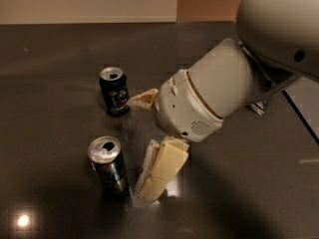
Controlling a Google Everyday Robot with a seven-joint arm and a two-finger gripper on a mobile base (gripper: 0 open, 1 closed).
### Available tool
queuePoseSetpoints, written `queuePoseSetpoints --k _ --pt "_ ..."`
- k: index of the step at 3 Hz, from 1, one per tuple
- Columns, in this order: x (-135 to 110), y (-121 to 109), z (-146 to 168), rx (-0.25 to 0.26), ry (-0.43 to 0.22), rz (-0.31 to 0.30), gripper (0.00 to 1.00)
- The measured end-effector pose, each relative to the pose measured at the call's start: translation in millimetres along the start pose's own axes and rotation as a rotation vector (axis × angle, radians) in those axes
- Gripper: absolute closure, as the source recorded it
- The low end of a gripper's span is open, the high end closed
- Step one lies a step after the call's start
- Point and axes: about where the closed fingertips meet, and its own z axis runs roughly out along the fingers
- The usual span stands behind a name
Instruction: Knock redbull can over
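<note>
Camera view: slim, tall silver-and-blue redbull can (107,167) upright at front left of the dark glossy surface (50,49). Cream two-finger gripper (137,151) spread wide, holding nothing; lower finger (160,176) just right of that can, upper finger (143,98) close beside the shorter, wider dark navy can (113,91). Risk: toppling the navy can instead on a careless leftward sweep, or merely sliding the slim one with too low a push. Possibly touching the slim can already; hard to tell. Much of the surface's right side hidden behind the bulky white arm (219,88).
</note>
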Motion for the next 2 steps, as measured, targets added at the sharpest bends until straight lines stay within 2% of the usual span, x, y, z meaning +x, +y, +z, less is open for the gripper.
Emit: queuePoseSetpoints --k 2 --pt "-18 10 37 -0.066 -0.078 -0.008 0.00"
